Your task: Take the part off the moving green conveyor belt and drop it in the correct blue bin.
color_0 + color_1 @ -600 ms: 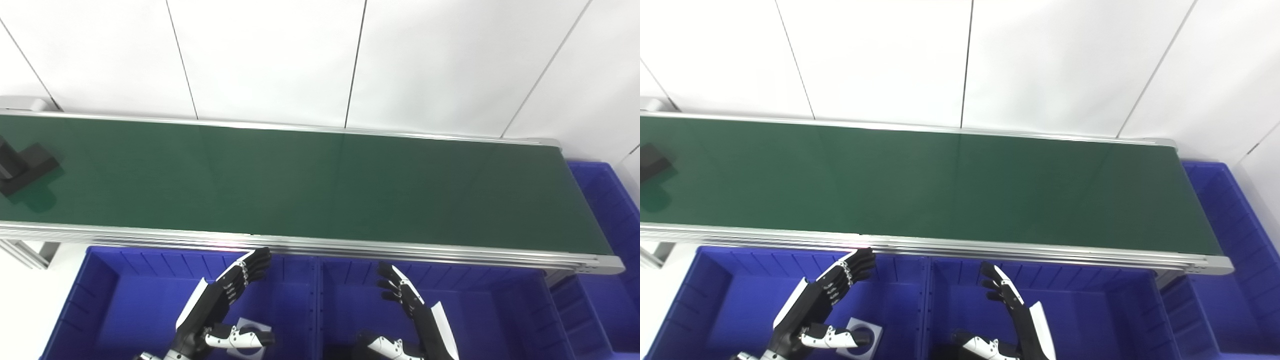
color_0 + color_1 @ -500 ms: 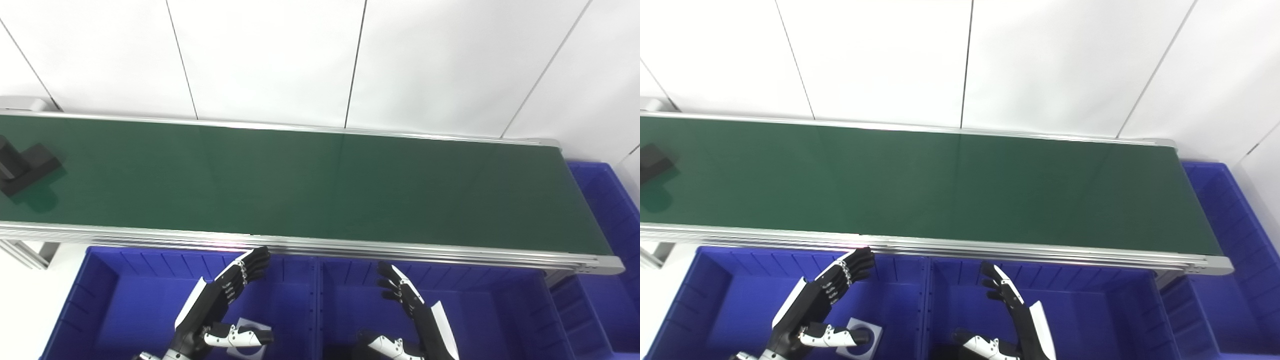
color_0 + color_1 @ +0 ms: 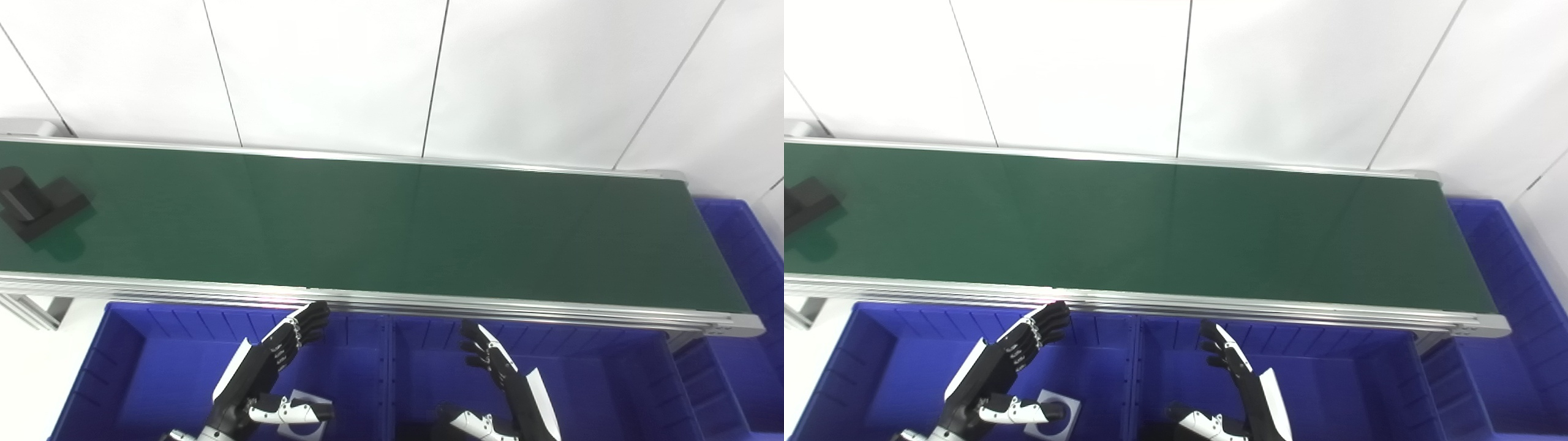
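Note:
A black part [image 3: 37, 199], a flat block with an upright cylinder on it, rides the green conveyor belt [image 3: 380, 226] at its far left end. My left hand [image 3: 269, 367] hovers open above the left blue bin [image 3: 141, 373], fingers stretched toward the belt's near rail. Over the middle blue bin [image 3: 600, 380] my right hand [image 3: 499, 383] is also open and holds nothing. Both hands are far to the right of the part and below the belt.
A grey square piece with a round hole [image 3: 306, 407] lies in the left bin under my left hand. A third blue bin [image 3: 744, 257] stands past the belt's right end. A white panelled wall runs behind the belt.
The black part has travelled a little to the right along the belt. Both hands have stayed almost where they were.

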`<action>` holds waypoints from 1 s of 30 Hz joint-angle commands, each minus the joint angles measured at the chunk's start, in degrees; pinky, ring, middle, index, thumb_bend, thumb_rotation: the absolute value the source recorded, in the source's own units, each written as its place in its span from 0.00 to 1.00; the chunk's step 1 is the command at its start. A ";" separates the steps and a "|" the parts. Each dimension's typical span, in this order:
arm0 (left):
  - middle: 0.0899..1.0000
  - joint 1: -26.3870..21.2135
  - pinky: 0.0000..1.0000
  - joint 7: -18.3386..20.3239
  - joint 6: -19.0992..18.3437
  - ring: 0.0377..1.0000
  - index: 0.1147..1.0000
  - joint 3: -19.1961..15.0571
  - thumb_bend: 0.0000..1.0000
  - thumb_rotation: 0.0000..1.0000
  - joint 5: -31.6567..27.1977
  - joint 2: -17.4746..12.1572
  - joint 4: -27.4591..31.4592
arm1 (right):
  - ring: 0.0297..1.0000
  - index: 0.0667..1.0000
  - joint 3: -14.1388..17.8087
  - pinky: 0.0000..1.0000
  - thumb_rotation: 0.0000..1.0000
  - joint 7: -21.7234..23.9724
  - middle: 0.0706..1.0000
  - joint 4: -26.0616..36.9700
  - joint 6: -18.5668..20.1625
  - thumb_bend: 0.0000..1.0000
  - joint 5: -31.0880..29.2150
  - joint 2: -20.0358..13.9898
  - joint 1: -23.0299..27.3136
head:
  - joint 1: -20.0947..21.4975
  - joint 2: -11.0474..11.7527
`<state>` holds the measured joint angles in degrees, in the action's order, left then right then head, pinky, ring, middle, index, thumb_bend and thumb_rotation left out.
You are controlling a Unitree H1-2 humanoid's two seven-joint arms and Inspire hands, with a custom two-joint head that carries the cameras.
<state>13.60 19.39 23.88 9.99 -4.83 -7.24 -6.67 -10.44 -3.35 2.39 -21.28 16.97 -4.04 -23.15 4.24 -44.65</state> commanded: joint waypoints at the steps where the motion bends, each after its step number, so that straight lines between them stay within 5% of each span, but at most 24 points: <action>1: 0.88 -0.78 0.86 -0.15 0.73 0.88 0.86 0.27 0.89 0.20 0.07 0.00 1.73 | 0.83 0.89 0.39 0.77 0.56 0.03 0.87 1.82 -0.14 0.78 -0.35 0.09 0.16 | -1.18 0.10; 6: 0.88 -0.65 0.85 -1.20 0.56 0.87 0.85 1.38 0.90 0.23 2.35 1.64 1.38 | 0.83 0.89 1.58 0.77 0.54 -0.09 0.88 1.37 -1.83 0.76 -1.14 -1.16 -0.04 | -12.00 3.27; 11: 0.89 -0.82 0.84 -2.81 0.72 0.88 0.85 2.62 0.93 0.27 5.35 3.70 -0.05 | 0.82 0.89 2.40 0.76 0.49 0.25 0.87 1.57 -3.15 0.71 -2.75 -2.25 -0.10 | -16.78 5.89; 18: 0.90 -0.89 0.84 -4.11 1.45 0.88 0.85 3.17 0.95 0.30 7.36 4.86 -1.65 | 0.82 0.89 2.60 0.76 0.40 0.47 0.86 0.46 -3.63 0.68 -4.14 -2.92 0.06 | -15.45 7.88; 30: 0.89 -1.22 0.85 -5.30 2.96 0.89 0.85 3.66 0.95 0.31 7.87 4.68 -4.36 | 0.80 0.85 3.16 0.74 0.41 -0.73 0.84 -0.44 -4.74 0.73 -2.03 -2.61 0.16 | -13.74 11.19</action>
<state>13.15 14.58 24.34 13.46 2.92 -2.68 -11.48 -7.63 -3.34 0.26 -22.93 14.83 -6.82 -23.07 -9.49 -33.40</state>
